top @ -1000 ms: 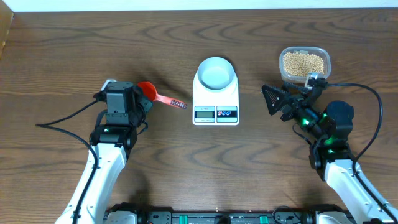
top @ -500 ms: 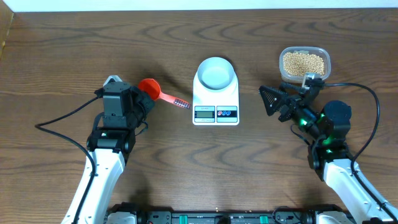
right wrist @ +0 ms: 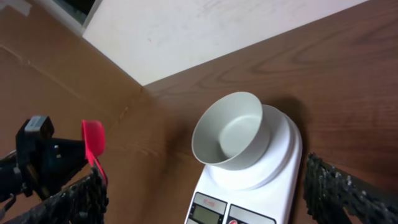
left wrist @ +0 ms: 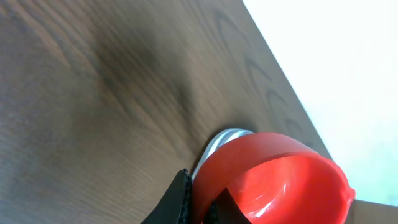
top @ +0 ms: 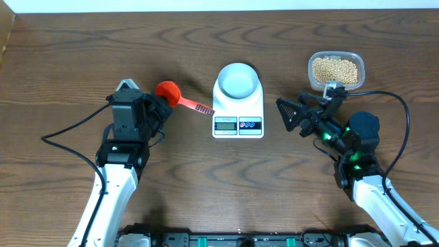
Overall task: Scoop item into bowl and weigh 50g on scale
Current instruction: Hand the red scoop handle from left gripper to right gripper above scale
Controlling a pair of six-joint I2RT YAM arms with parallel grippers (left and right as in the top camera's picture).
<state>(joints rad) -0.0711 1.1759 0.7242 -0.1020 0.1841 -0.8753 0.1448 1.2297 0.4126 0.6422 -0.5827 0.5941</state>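
Seen from overhead, a dark brown wooden table [top: 206,178] with strong grain fills the picture, and a pale white strip runs along its far edge. The scale [top: 238,113] sits at the middle with the bowl [top: 238,80] on its platform. The bowl looks empty. The beans [top: 335,69] lie in a clear tub [top: 361,68] well to the right of the scale, near the far edge. The left gripper [top: 162,104] is left of the scale and closed on a red scoop [top: 168,90] at its cup end, the handle pointing toward the scale. The right gripper [top: 285,115] is between tub and scale, its fingers spread wide and holding nothing. Black cables [top: 68,130] loop through the air beside and over both arms. On the left wrist camera the scoop's red cup fills the lower right, with a black fingertip [left wrist: 177,199] just beside it, above shadowed wood and a bright white area past the table edge. On the right wrist camera the two fingers [right wrist: 342,193] stand at opposite edges of the picture, with the bowl on the scale between them and the raised scoop at the far left.
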